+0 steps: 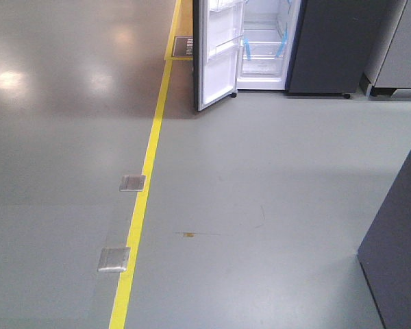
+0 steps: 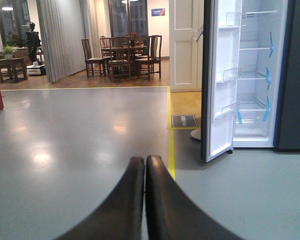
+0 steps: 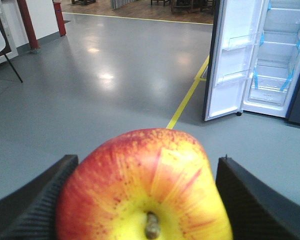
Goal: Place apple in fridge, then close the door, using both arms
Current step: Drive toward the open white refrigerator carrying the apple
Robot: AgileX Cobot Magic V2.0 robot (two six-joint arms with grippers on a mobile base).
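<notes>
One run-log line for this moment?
right gripper: shut on small red-yellow apple | left gripper: shut, empty | tall dark grey fridge: ahead, white-lined door open | apple: not yet inside

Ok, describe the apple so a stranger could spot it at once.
Across the grey floor from the open fridge, the right pincer fills the wrist view. Between its black ribbed pads sits the apple, red with a yellow patch around its stem.

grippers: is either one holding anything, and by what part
The right gripper holds the apple by its two opposite sides, stem end facing the wrist camera. The left gripper is shut on nothing.
</notes>
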